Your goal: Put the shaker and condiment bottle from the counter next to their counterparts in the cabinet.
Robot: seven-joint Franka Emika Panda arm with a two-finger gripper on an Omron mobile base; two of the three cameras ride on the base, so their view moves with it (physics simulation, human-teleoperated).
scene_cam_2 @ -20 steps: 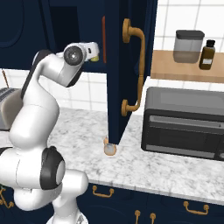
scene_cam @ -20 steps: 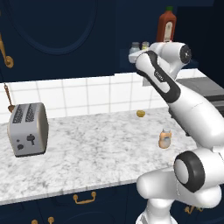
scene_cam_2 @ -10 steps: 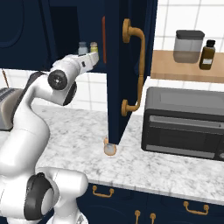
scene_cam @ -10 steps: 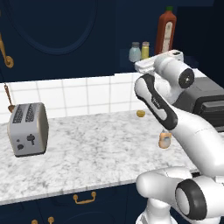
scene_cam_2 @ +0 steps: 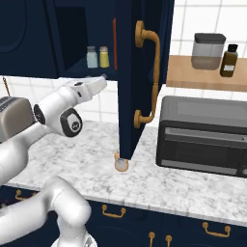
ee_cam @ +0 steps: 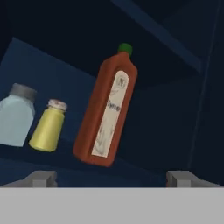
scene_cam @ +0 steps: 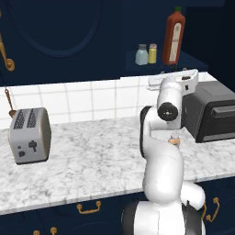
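Step in hand: the shaker [scene_cam: 141, 55] stands on the cabinet [scene_cam: 69, 36] shelf just beside the yellow shaker [scene_cam: 152, 53], so by my reading that half is done and the bottle half is not yet begun.
Claw: claw [ee_cam: 112, 177] stands wide and holds nothing; its tips frame the shelf front in the hand view.
Condiment bottle: condiment bottle [scene_cam_2: 121, 163] sits on the tabletop [scene_cam_2: 193, 188], at the foot of the open cabinet door [scene_cam_2: 140, 72], near the toaster oven [scene_cam_2: 205, 135].
Next move calls for: bringing the arm down to that bottle and closing on it, likely with care for the door edge just beside it.
Hand view adds: the red-brown sauce bottle [ee_cam: 106, 113] close up, apart from the yellow shaker.
Right base view adds: the lower part of the bottle; in the left base view the arm hides most of it.
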